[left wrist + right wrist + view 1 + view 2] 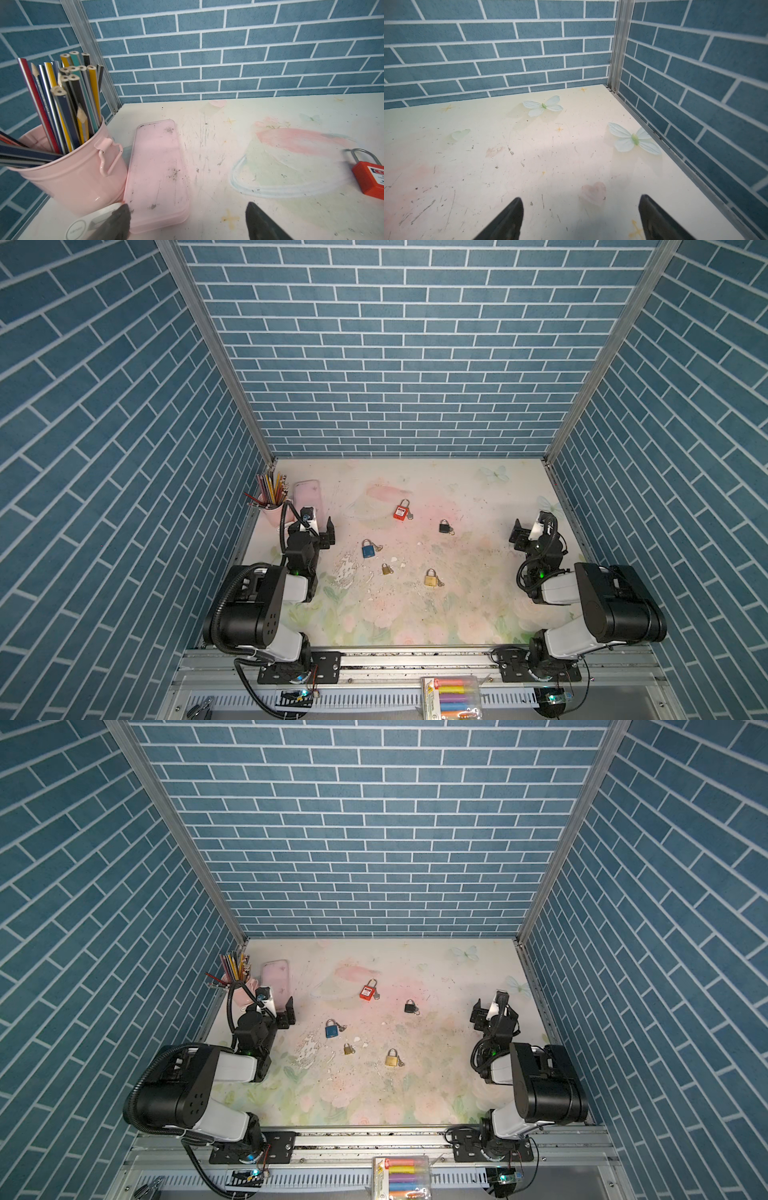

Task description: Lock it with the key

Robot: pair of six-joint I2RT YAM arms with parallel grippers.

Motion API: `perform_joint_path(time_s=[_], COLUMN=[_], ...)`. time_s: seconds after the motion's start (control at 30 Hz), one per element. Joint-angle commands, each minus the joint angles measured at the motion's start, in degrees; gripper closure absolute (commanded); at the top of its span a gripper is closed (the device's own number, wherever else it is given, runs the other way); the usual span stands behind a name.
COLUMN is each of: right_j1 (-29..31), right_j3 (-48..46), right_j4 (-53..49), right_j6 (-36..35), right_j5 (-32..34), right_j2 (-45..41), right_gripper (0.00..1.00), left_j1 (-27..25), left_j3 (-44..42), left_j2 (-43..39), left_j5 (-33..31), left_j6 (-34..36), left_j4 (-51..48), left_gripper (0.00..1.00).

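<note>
Several padlocks lie on the floral table top in both top views. A red padlock (400,511) (371,178) has a silver key (410,515) at its side. The other locks are a black padlock (444,526), a blue padlock (367,550) with keys (377,548), a small brass padlock (387,569) and a gold padlock (431,578). My left gripper (328,533) (187,220) hovers open and empty at the left, apart from every lock. At the right wall my right gripper (517,535) (580,216) is open and empty over bare table.
A pink cup of pencils (270,506) (72,176) and a flat pink case (307,493) (158,176) sit in the back-left corner, close to my left gripper. A box of coloured markers (453,697) lies on the front rail. Blue brick walls enclose three sides.
</note>
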Motion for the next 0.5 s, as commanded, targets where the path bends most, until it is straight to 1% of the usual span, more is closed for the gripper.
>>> perform_joint_path(time_s=[0.0, 0.47], right_j1=[-0.2, -0.2], right_j3=[0.2, 0.2], right_j4=[0.5, 0.4], right_j6=[-1.1, -1.1], right_j5=[-0.6, -0.5], right_j2=[-0.5, -0.6], right_gripper=[0.12, 0.10], left_j1=[0.0, -0.1], left_j3=[0.0, 0.7], left_j2=[-0.1, 0.3], left_j5=[0.3, 0.4], left_j6=[0.1, 0.2], left_j4=[0.7, 0.0], left_gripper=[0.13, 0.13])
